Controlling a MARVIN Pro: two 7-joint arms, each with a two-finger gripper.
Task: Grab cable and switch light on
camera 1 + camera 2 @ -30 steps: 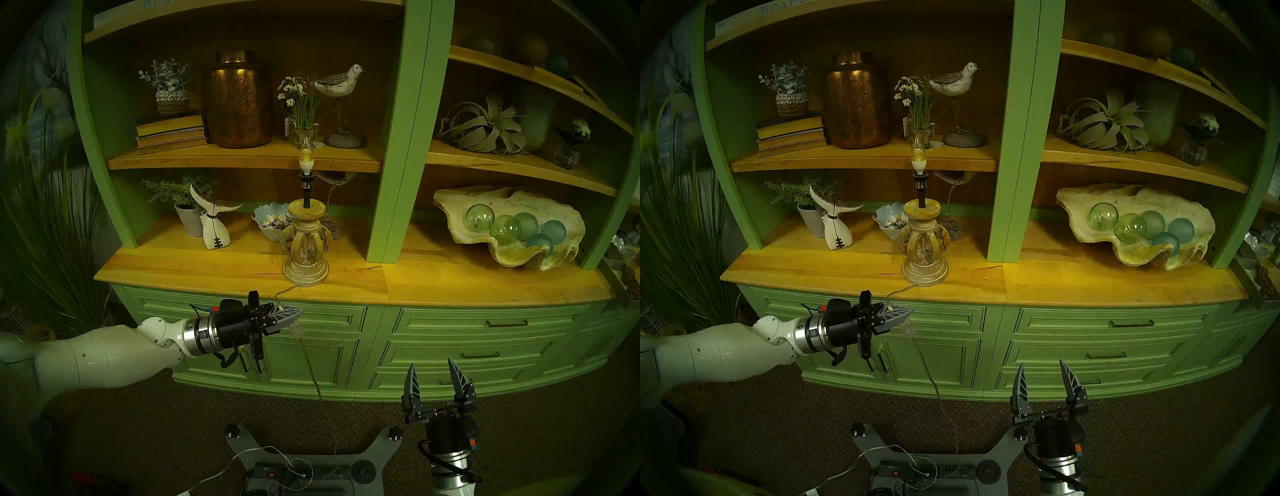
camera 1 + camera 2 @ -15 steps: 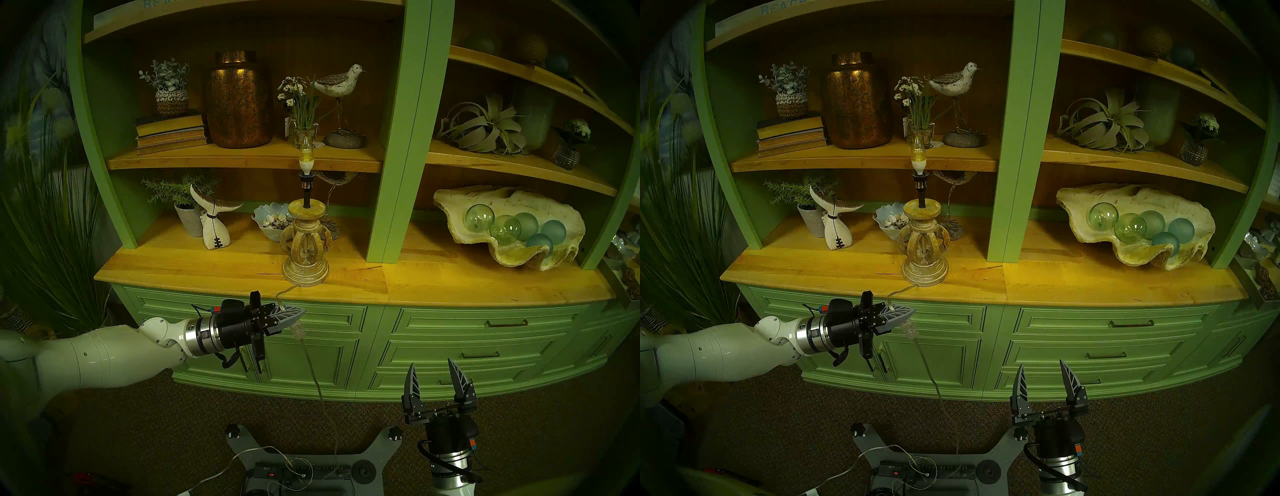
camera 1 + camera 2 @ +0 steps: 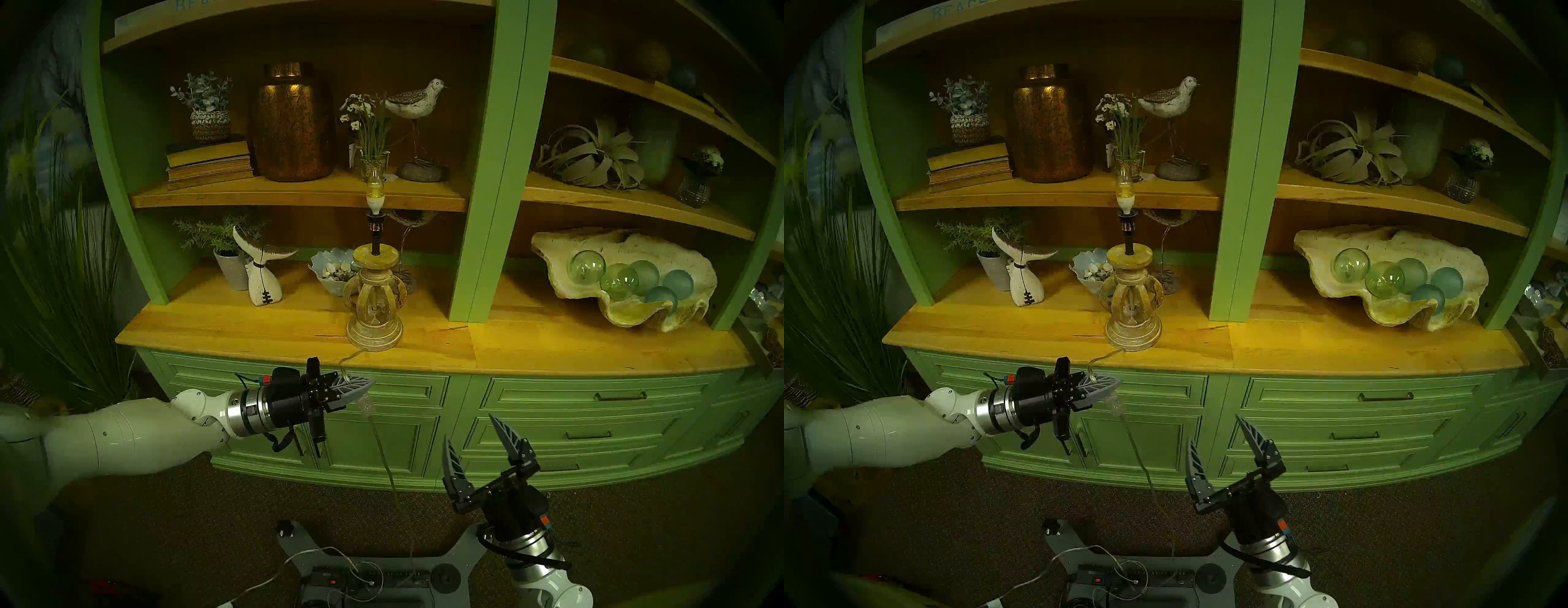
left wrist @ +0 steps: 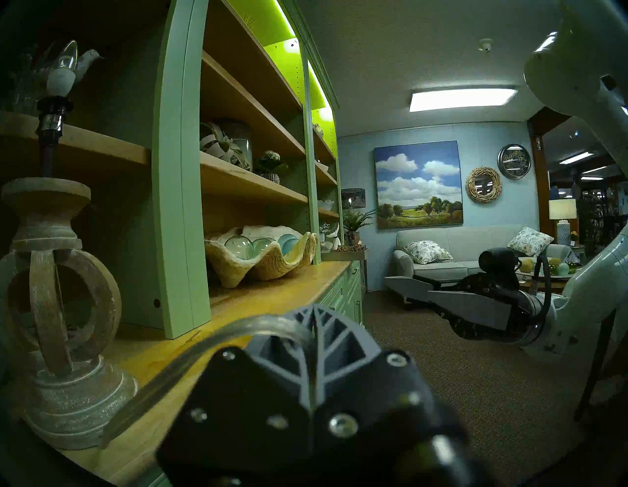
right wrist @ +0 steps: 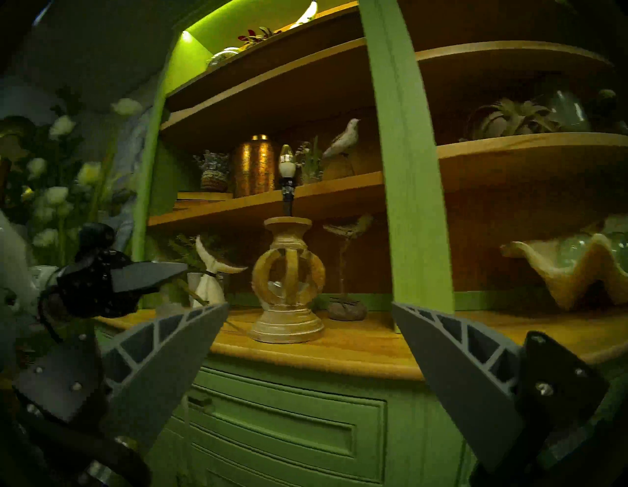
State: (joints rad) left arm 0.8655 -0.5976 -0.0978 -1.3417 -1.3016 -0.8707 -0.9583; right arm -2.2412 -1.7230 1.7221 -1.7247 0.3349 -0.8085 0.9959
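The right gripper [image 3: 478, 441], jaws wide and empty, has swung left toward the hanging thin, translucent clear lamp cable [image 3: 384, 456] since a moment ago. The left gripper [image 3: 368, 383] remains clamped on that cable beside its small clear inline switch block [image 3: 365, 404], below the counter edge. The candle-shaped bulb on the carved beige wooden lamp base [image 3: 375, 191] looks unlit. Judgement: the right gripper is approaching to press the switch.

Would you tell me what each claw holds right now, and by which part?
The left claw pinches the clear cable just above its inline switch block. The right claw is open and holds nothing.
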